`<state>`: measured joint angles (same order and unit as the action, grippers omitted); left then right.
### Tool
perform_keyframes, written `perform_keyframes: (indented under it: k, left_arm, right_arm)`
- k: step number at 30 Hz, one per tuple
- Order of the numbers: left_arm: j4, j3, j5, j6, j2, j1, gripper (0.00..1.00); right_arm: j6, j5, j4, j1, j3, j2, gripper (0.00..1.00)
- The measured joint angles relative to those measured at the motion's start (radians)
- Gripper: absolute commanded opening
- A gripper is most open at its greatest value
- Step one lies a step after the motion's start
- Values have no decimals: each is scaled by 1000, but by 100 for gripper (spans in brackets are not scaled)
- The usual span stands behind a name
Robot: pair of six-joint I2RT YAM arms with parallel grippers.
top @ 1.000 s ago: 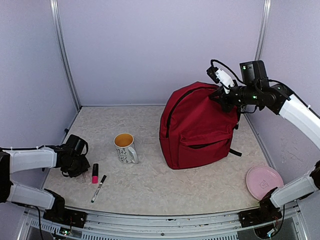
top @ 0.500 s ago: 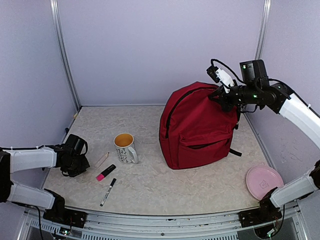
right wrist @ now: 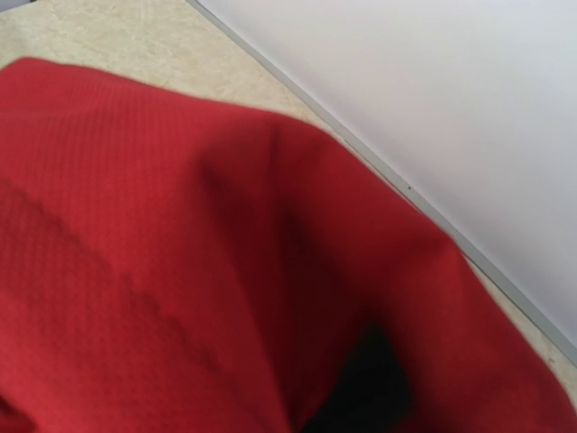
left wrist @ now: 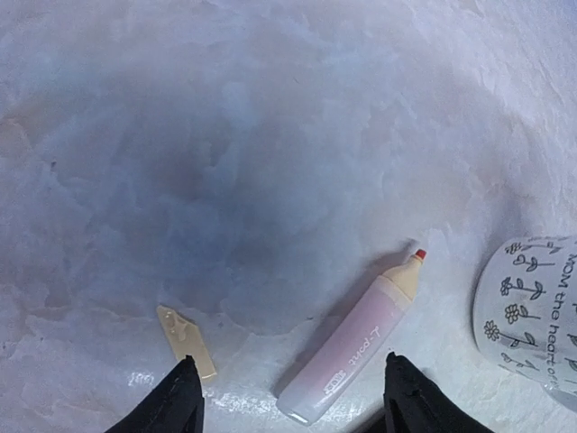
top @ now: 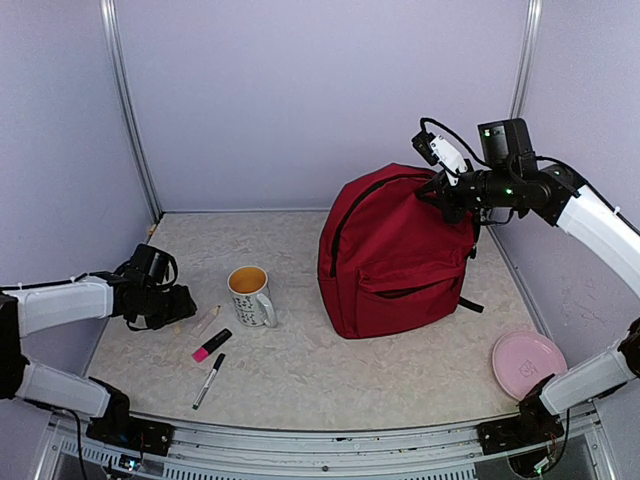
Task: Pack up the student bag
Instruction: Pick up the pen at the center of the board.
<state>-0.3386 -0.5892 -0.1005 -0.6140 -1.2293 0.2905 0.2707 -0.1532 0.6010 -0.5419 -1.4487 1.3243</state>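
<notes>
Against the left wall, the left hand point(top: 183, 298) hovers low with its fingers spread wide over a pale pink pen point(left wrist: 352, 347). A pink highlighter point(top: 212, 345) and a black marker point(top: 208, 381) lie just beside it toward the desk's point(top: 300, 385) front edge. A flowered mug point(top: 250, 296) stands near, with bare surface on to the student bag point(top: 395, 255). The bag stands upright toward the back right, dark red, its front pocket slightly agape. The right hand point(top: 440, 195) is pinched tight on its top corner. A pink plate point(top: 528, 364) sits at the front right edge.
</notes>
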Motion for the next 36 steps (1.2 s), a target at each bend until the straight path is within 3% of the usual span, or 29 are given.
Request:
perform_keyframes:
  k: [7, 18, 21, 27, 36]
  left_arm:
    - [9, -43, 45, 94, -173, 17, 69]
    - [-22, -99, -22, 138, -223, 129, 67]
    - [-38, -128, -52, 154, -265, 135, 57]
    - [-65, -203, -94, 178, -371, 151, 27]
    - [-74, -220, -117, 196, -385, 171, 16]
  right_arm:
    - [-2, -7, 0, 0, 0, 0, 0]
    - [-3, -20, 0, 0, 0, 0, 0]
    - [-3, -26, 0, 0, 0, 1, 0]
    - [-3, -32, 0, 0, 0, 2, 0]
    - [-4, -34, 0, 0, 0, 2, 0]
